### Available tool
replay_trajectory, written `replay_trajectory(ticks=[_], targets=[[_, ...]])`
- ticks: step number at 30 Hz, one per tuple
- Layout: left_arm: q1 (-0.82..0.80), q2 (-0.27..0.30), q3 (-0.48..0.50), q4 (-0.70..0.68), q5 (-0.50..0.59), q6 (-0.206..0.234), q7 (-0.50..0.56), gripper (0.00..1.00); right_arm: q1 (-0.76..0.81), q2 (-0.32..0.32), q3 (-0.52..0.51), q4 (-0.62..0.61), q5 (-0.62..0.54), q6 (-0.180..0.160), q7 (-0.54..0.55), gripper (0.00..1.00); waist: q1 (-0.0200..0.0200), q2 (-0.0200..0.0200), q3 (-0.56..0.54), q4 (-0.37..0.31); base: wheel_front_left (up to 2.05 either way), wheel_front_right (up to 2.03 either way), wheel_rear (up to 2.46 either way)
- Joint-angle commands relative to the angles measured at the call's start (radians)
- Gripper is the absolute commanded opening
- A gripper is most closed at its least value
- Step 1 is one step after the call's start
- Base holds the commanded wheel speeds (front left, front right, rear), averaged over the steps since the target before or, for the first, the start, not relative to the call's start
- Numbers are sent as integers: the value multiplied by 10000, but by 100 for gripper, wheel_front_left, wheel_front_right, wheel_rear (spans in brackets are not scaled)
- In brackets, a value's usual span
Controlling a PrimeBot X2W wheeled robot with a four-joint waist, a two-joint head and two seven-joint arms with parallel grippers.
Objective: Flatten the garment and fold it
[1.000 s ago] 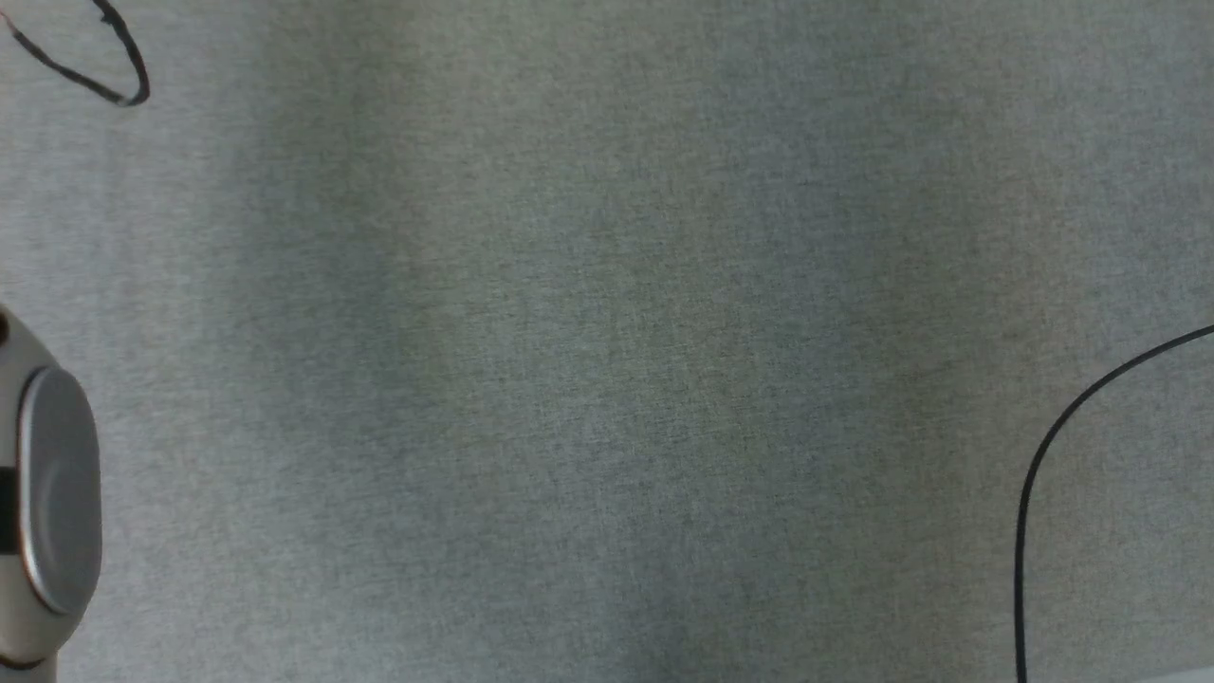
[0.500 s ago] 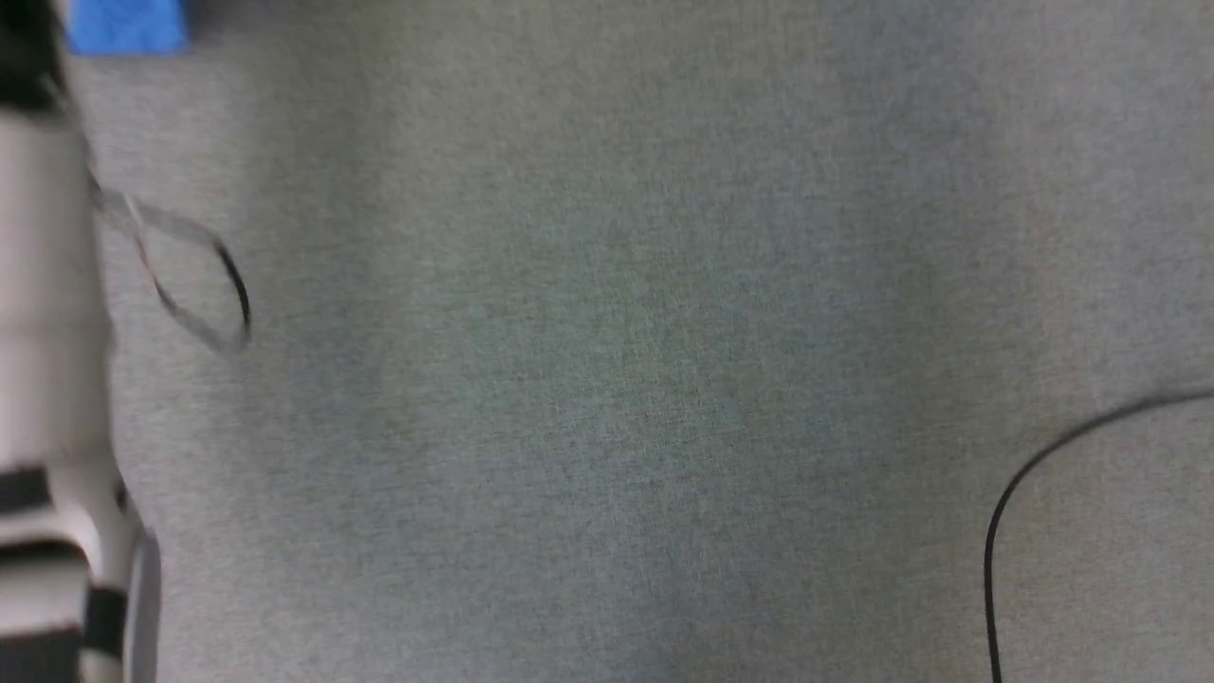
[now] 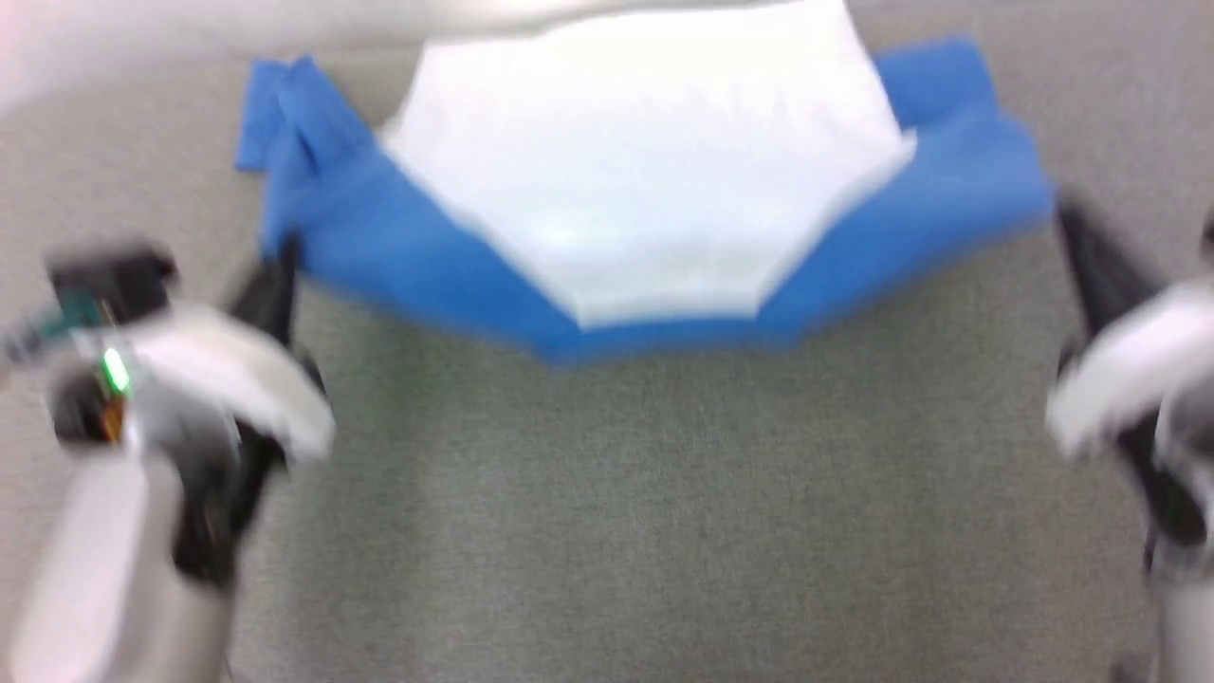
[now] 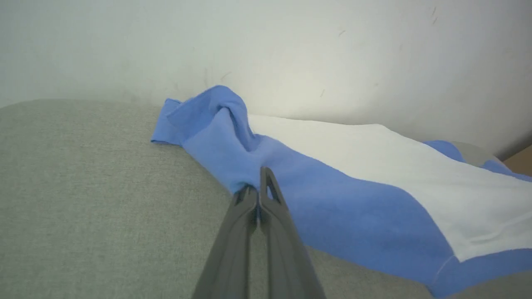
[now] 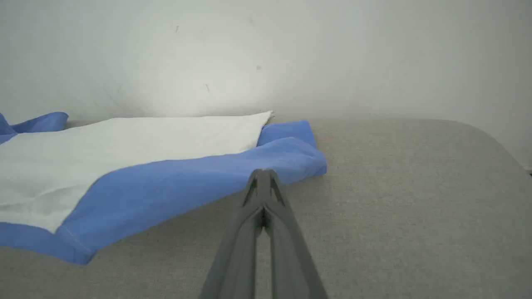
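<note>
Two grippers and one shirt, going camera by camera.

Head view, pretty blurry: the garment [image 3: 654,190] is held up spread between the grippers, over the far half of the grey tabletop [image 3: 664,522], white body in the middle and blue sleeves angling out to both sides like a wide V. The left gripper [image 3: 280,275] is at the near left with its dark fingers up against the near edge of the left sleeve [image 3: 379,237]. The right gripper [image 3: 1076,232] is over at the right, tips at the end of the right sleeve [image 3: 958,199]. It's too smeared here to read how the jaws stand.

Left wrist view: much clearer. The left gripper [image 4: 258,187] has its fingers pressed together, no gap, tips sitting right on the edge of the blue sleeve [image 4: 332,207] where the cloth bunches up. A bit of fabric is nipped between them. The cuff end is crumpled toward the pale wall [image 4: 291,50].

Right wrist view: the right gripper [image 5: 263,176] is also closed tight, tips at the near edge of the other blue sleeve [image 5: 187,178], which is held up off the table with its end folded over. The white body [image 5: 124,145] stretches off to that view's left, and bare tabletop [image 5: 395,187] is on the other side.
</note>
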Motion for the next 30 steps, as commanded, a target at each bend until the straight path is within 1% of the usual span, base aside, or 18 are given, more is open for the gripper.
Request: replay_trajectory(ticks=[1, 3, 5, 9, 11, 14, 20, 25, 28, 30], targets=[[796, -99, 34, -389, -151, 242, 116, 0, 849, 395, -292, -601, -144, -11, 327, 0, 4, 1, -915, 321, 0, 0, 0], [1692, -221, 44, -817, -335, 475, 278, 0, 1841, 815, -587, -1266, -319, -11, 746, 0, 4, 1, -1072, 357, 0, 0, 0], [2504, -357, 40, -1168, -551, 667, 447, 0, 2680, 1101, -835, -1786, -557, -11, 1151, 0, 4, 1, -1229, 382, 0, 0, 0], [3797, -442, -105, -1598, -766, 947, 845, 0, 3947, 1404, -1354, -2344, -1056, -11, 1892, 0, 4, 1, -1433, 412, 0, 0, 0], [4227, -547, -182, -1757, -946, 1027, 1029, 0, 4356, 1448, -1611, -2401, -1135, -11, 2141, 0, 4, 1, -1528, 452, 0, 0, 0], [4718, -609, -276, -1933, -1080, 1169, 1258, 0, 4834, 1458, -2022, -2263, -839, -11, 2412, 0, 4, 1, -1643, 509, 0, 0, 0], [5368, -703, -422, -2088, -1237, 1358, 1522, 0, 5450, 1461, -2456, -2019, -806, -11, 2906, 0, 4, 1, -1764, 558, 0, 0, 0], [5485, -912, -533, -1850, -1288, 1273, 1285, 0, 5618, 1462, -2256, -1370, -598, -11, 2727, 0, 4, 1, -1743, 602, 0, 0, 0], [5365, -1040, -605, -1469, -1265, 1145, 1047, 0, 5506, 1463, -1978, -814, -382, -11, 2201, 0, 4, 1, -1708, 620, 0, 0, 0], [5242, -1135, -643, -1203, -1231, 1062, 846, 0, 5362, 1463, -1789, -498, -266, -11, 1656, 0, 4, 1, -1686, 630, 0, 0, 0]])
